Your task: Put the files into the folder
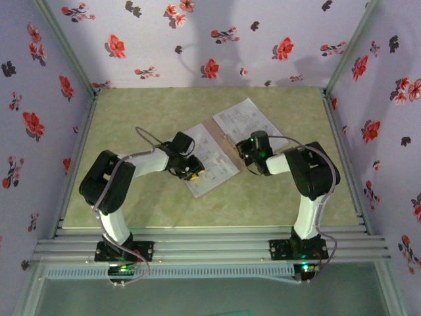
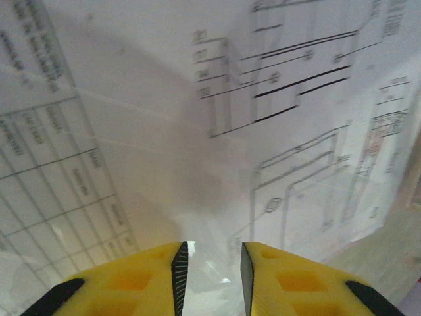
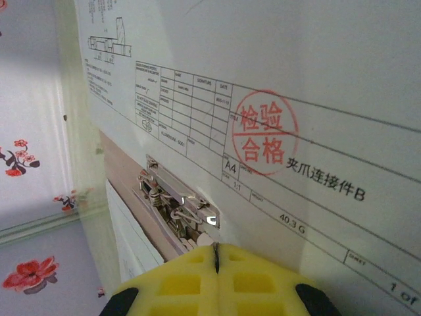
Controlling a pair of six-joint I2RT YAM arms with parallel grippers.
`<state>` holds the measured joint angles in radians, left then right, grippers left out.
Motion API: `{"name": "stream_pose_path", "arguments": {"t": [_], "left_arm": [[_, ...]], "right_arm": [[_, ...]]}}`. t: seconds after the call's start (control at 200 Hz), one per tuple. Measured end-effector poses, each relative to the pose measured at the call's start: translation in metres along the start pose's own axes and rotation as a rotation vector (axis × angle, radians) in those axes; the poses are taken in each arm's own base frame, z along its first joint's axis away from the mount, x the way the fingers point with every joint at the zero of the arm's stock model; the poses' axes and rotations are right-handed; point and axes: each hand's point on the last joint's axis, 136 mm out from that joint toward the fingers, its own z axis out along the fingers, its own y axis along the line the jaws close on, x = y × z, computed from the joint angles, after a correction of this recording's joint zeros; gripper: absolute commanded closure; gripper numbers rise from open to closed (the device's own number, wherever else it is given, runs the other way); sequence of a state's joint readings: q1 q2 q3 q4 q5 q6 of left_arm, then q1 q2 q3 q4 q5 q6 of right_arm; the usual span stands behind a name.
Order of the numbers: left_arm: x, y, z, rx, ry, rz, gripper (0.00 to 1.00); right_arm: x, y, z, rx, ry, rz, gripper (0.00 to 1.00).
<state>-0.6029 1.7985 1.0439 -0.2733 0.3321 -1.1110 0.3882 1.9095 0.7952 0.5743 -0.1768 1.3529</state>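
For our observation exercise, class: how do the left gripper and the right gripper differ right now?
The left gripper's fingers stand slightly apart; the right gripper's are pressed shut. The left gripper faces a printed sheet; the right gripper faces a metal clip. Both have yellow fingers.

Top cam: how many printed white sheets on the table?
2. The left sheet lies near the centre; the back sheet lies farther away, right of centre. More may be stacked underneath, out of sight.
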Motion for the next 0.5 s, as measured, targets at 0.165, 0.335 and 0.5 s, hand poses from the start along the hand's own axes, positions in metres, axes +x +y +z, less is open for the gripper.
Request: {"name": "stream_pose_path", "arguments": {"t": [0.165, 0.335, 0.5], "left_arm": [[-0.032, -0.065, -0.010, 0.109, -0.051, 0.026, 0.65], [-0.063, -0.112, 0.018, 0.199, -0.059, 0.014, 0.65], [-0.078, -0.118, 0.057, 0.200, -0.033, -0.038, 0.66]], "right_arm": [[0.003, 0.005, 0.002, 0.012, -0.001, -0.014, 1.00], [0.006, 0.009, 0.004, 0.019, 0.004, -0.020, 1.00], [0.008, 0.010, 0.004, 0.021, 0.006, -0.021, 1.00]]}}
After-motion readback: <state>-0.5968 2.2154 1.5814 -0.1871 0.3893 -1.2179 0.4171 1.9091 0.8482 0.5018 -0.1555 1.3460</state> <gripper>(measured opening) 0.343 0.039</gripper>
